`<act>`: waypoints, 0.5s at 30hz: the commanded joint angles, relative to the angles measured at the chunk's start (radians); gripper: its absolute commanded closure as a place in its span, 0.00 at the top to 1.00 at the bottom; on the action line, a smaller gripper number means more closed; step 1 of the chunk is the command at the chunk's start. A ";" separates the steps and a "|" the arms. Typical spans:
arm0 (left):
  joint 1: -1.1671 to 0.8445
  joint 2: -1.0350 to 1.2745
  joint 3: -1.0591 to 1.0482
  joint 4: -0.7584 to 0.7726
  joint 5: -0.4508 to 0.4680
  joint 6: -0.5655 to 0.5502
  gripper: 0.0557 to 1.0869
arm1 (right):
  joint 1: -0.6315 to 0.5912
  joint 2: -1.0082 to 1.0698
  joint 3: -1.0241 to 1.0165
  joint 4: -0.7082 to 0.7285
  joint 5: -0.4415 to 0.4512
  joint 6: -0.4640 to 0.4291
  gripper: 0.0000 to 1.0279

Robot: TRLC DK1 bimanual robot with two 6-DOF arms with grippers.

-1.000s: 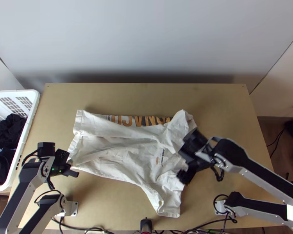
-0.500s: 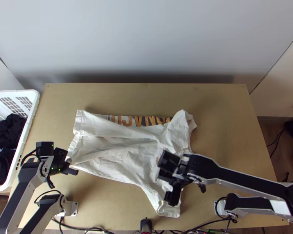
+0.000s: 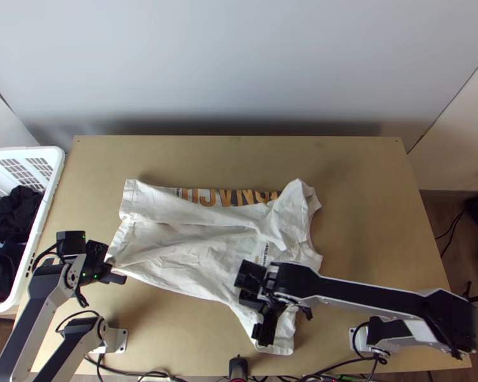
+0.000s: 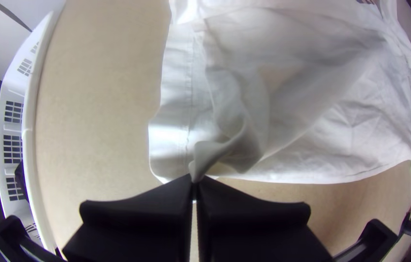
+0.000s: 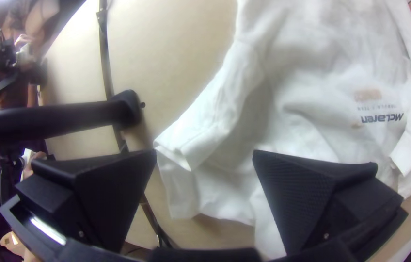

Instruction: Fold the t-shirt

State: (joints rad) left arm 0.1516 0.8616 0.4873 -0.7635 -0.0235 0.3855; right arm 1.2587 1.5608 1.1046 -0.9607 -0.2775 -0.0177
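Lying mid-table: white t-shirt [image 3: 201, 248], spread and creased, its far part folded over.
My right gripper [image 3: 258, 316]: wide apart, over the t-shirt's near end.
My left gripper [image 3: 107, 264]: pinching a raised bit of t-shirt edge.

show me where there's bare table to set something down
Bare table lies behind the t-shirt, right of it beyond the right arm, and between its near edge and the left arm. Crowded: beside the basket at the left gripper, and under the right gripper.
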 commanded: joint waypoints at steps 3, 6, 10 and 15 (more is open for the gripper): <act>0.002 -0.016 0.007 -0.007 -0.003 0.000 0.03 | 0.024 0.077 0.009 0.030 -0.011 0.015 0.77; 0.002 -0.019 0.010 -0.010 -0.003 0.000 0.03 | 0.022 0.074 -0.003 0.045 -0.012 0.016 0.47; 0.000 -0.018 0.013 -0.010 -0.003 0.000 0.03 | 0.011 0.054 -0.049 0.091 -0.011 0.028 0.03; -0.003 -0.016 0.013 -0.010 -0.003 0.000 0.03 | -0.033 0.013 -0.066 0.082 -0.009 0.059 0.03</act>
State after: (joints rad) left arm 0.1520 0.8459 0.4976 -0.7715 -0.0269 0.3855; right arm 1.2648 1.6093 1.0660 -0.8906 -0.2882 0.0162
